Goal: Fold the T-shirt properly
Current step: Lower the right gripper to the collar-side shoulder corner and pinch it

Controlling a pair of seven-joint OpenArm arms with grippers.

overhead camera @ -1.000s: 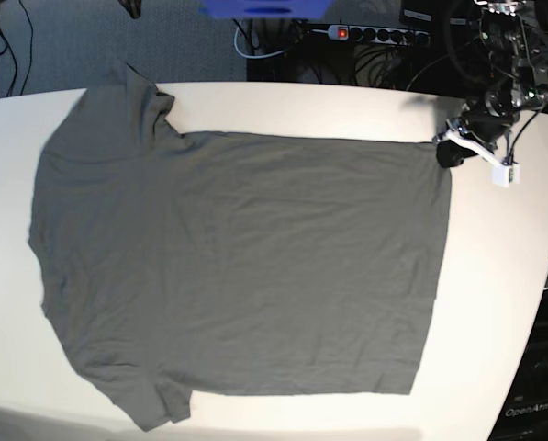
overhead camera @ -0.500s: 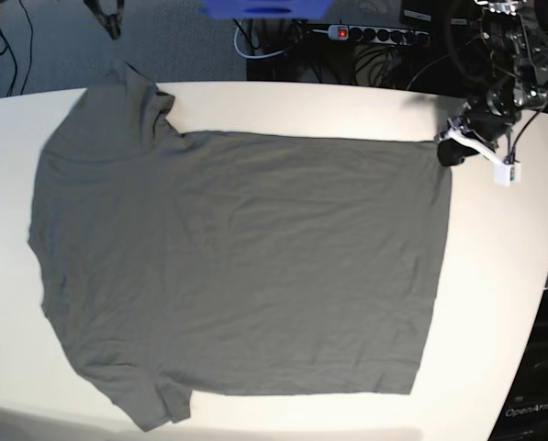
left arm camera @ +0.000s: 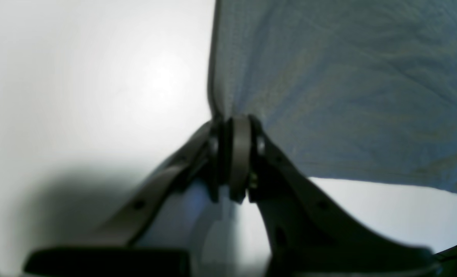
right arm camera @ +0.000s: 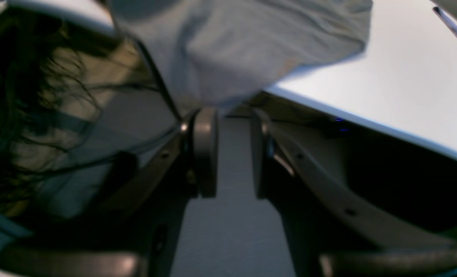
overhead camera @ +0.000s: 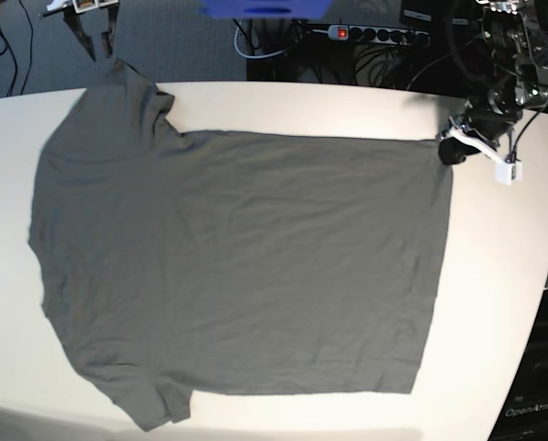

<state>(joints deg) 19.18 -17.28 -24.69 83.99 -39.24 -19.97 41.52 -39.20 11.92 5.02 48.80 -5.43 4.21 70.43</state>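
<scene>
The white desk (overhead camera: 494, 303) is carrying the T-shirt (overhead camera: 237, 266), which is lying spread flat and taking up most of the surface. Its hem is running along the desk's right side in the base view, its neck end is facing the left edge, one sleeve is reaching the far left corner and the other is lying at the near edge. The dark grey fabric is showing only light wrinkles.

Beyond the far edge a power strip (overhead camera: 370, 34) with a red switch is lying among dark cables, and a blue object (overhead camera: 262, 8) is sitting at the top of the view; what it is cannot be told.

The left hand (left arm camera: 234, 154) is resting at the far hem corner of the shirt, near the desk's far right corner, with its fingers pressed together on that corner of fabric.

The right hand (right arm camera: 230, 152) is hanging just off the far left corner of the desk, its fingers (right arm camera: 204, 152) standing apart with an empty gap between them. The sleeve's edge is draping over the desk edge just ahead of its fingertips, and nothing is gripped.
</scene>
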